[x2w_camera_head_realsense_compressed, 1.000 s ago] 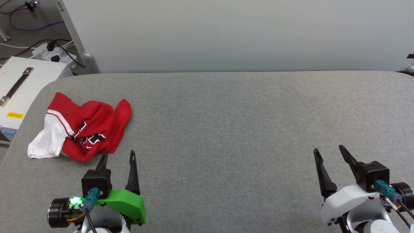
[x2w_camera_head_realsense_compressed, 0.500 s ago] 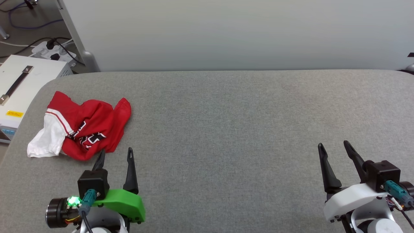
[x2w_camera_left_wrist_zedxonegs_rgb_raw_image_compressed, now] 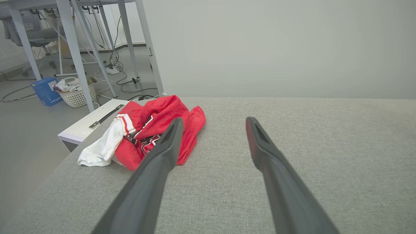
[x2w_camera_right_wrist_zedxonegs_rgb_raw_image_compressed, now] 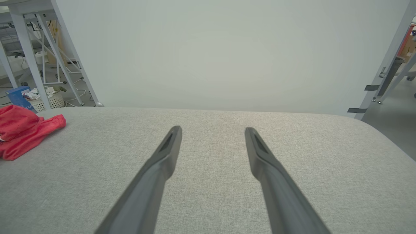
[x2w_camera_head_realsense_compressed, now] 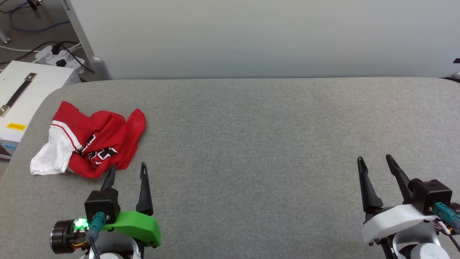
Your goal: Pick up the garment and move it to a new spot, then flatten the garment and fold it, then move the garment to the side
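the red garment (x2w_camera_head_realsense_compressed: 90, 144) is seen crumpled near the left end of the grey padded table (x2w_camera_head_realsense_compressed: 251, 144), one white sleeve (x2w_camera_head_realsense_compressed: 50, 158) spread toward the edge. the left gripper (x2w_camera_head_realsense_compressed: 128, 166) is held just beside it, jaws wide apart, nothing held; whether one fingertip (x2w_camera_head_realsense_compressed: 111, 171) touches the cloth cannot be told. the right gripper (x2w_camera_head_realsense_compressed: 375, 158) is held well apart from the garment, over bare table, jaws wide apart too and empty. black letters (x2w_camera_head_realsense_compressed: 100, 153) with white edges are seen on the garment in the head and left wrist views, but they are folded and cannot be read. in the right wrist view a red part of it is seen at the far left. beside the table, a white box (x2w_camera_head_realsense_compressed: 39, 82) with a dark handle (x2w_camera_head_realsense_compressed: 18, 95) and a yellow sticker (x2w_camera_head_realsense_compressed: 16, 126) is seen in the head view, its writing too small to read. in the left wrist view a white basket (x2w_camera_left_wrist_zedxonegs_rgb_raw_image_compressed: 76, 94) and a blue box (x2w_camera_left_wrist_zedxonegs_rgb_raw_image_compressed: 44, 94) are seen on the floor (x2w_camera_left_wrist_zedxonegs_rgb_raw_image_compressed: 26, 130).
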